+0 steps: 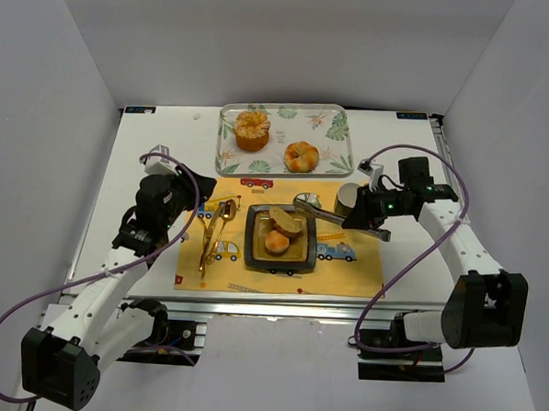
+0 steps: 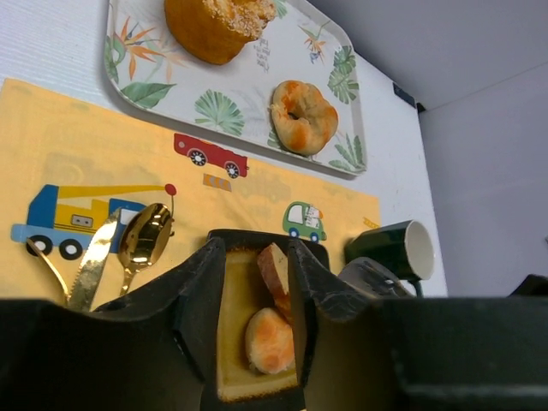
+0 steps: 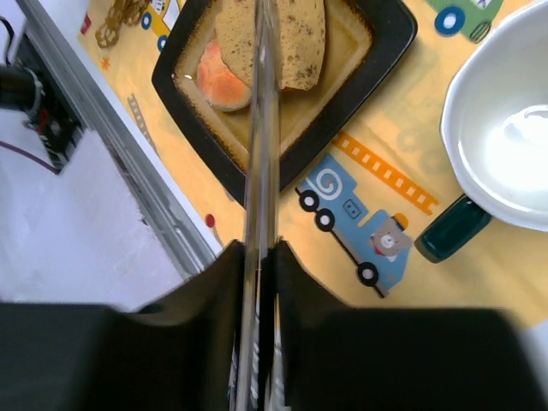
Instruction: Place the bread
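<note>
A brown bread slice (image 1: 286, 221) leans on a round orange bun (image 1: 276, 241) in the dark square plate (image 1: 254, 252) on the yellow placemat. My right gripper (image 1: 364, 215) is shut on metal tongs (image 1: 334, 218), which reach left to the plate's far right corner beside the slice. In the right wrist view the tongs (image 3: 261, 154) run from the gripper (image 3: 261, 257) across the slice (image 3: 300, 38); their tips are out of frame. My left gripper (image 1: 199, 206) stands open left of the plate. Between its fingers (image 2: 312, 274) I see the slice (image 2: 274, 267) and the bun (image 2: 268, 338) further off.
A leaf-print tray (image 1: 334, 126) at the back holds a muffin (image 1: 252, 131) and a small bun (image 1: 301, 156). A dark green mug (image 1: 350, 200) stands right of the plate, close under the right arm. Gold cutlery (image 1: 213, 230) lies on the mat's left part.
</note>
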